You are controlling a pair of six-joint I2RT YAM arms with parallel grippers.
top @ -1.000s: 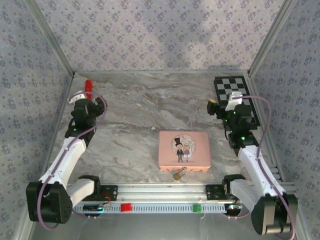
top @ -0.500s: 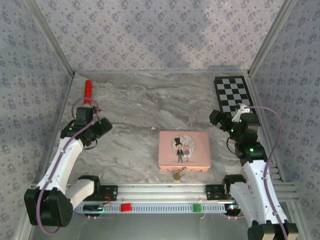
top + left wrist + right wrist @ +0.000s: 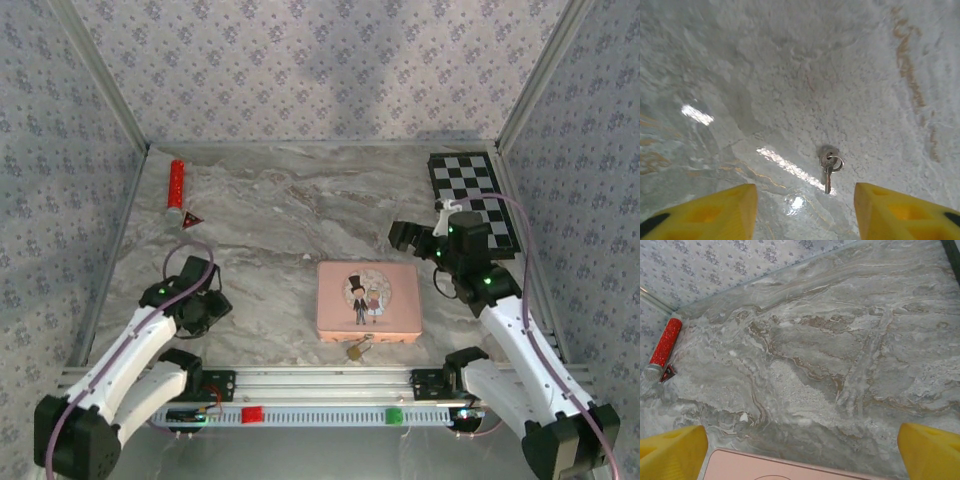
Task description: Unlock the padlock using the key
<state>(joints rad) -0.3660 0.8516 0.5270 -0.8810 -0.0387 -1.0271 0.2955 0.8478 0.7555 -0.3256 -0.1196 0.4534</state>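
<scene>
A small silver key (image 3: pixel 828 169) on a ring lies flat on the marble, just ahead of my left gripper (image 3: pixel 805 216) and slightly right of its middle. The yellow fingers (image 3: pixel 705 212) stand wide apart with nothing between them. In the top view the left gripper (image 3: pixel 210 304) hangs low over the front left of the table. The tiny brass-gold padlock (image 3: pixel 355 350) rests against the near edge of the pink tin (image 3: pixel 368 300). My right gripper (image 3: pixel 402 235) hovers open beyond the tin's far right corner, its yellow fingers (image 3: pixel 927 450) empty.
A red glittery cylinder (image 3: pixel 176 183) and a small red triangular piece (image 3: pixel 190 220) lie at the back left. A checkerboard mat (image 3: pixel 475 185) covers the back right. Patterned walls close in three sides. The metal rail (image 3: pixel 320 380) runs along the near edge.
The left arm drew back from the red cylinder to the front left and now looks down on the key. The right gripper swung left and lower, toward the pink tin.
</scene>
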